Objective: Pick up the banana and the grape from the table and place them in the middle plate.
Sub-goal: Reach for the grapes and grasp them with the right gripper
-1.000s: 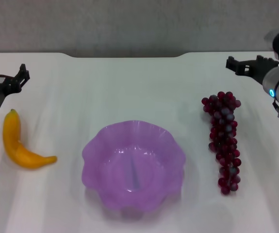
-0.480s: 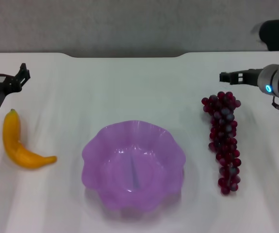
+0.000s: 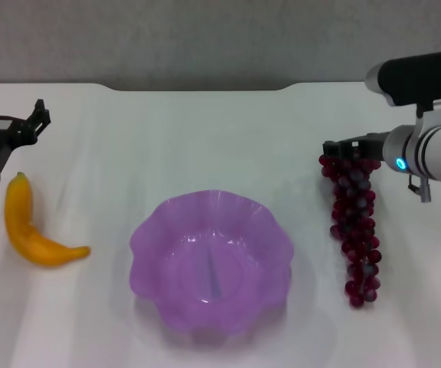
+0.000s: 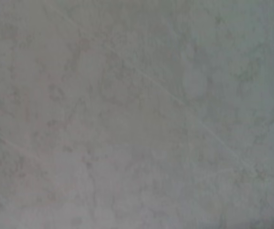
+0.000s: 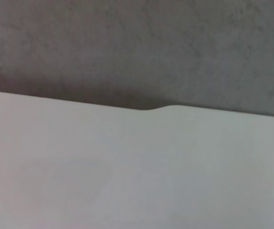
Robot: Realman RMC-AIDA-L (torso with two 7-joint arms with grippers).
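Head view: grapes (image 3: 353, 222) lie on the white worktop (image 3: 205, 138) as a long bunch, wide end directly under the right gripper (image 3: 343, 147), narrow end trailing away from it toward the robot. Right gripper sits over or against that wide end; cannot tell whether it touches, and cannot tell if it is spread or closed since the fingers are lost against the dark fruit. Purple plate (image 3: 147, 230) is empty, off to the inner side of the right gripper, apart from the grapes. Banana (image 3: 28, 230) lies just beside the left gripper (image 3: 9, 123), on its robot-facing side, well apart from the plate. Left gripper hangs spread at the worktop's edge, holding nothing.

Risks, as judged: a grip at the very end of the bunch may catch only a few grapes, so the long tail swings or drags on lifting and could clip the plate's wavy rim or knock the plate. A descent slightly off could shove the bunch sideways rather than seize it. Banana looks smooth and curved; it could roll or slip when pinched. Wrist views show only wall and bare worktop, no help with alignment.
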